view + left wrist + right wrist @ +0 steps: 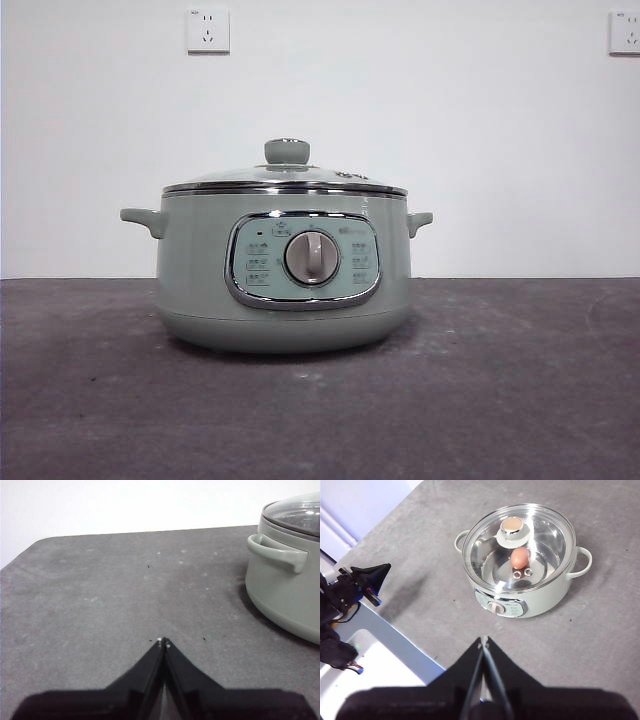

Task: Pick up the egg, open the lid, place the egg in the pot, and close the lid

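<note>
The egg (519, 558) lay inside the pot (285, 270) on the grey table (520, 380), under the seated lid (287, 172) (seen through its glass), while the left gripper (163, 642) and the right gripper (484, 641) each hung clear, jaws pressed together, holding nothing.

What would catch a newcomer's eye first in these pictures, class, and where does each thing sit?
The pot stands large at the middle of the grey table, its lid shut on top. From above, the egg shows through the glass, lying inside the pot. Both grippers, left and right, are shut and hold nothing, away from the pot.
</note>
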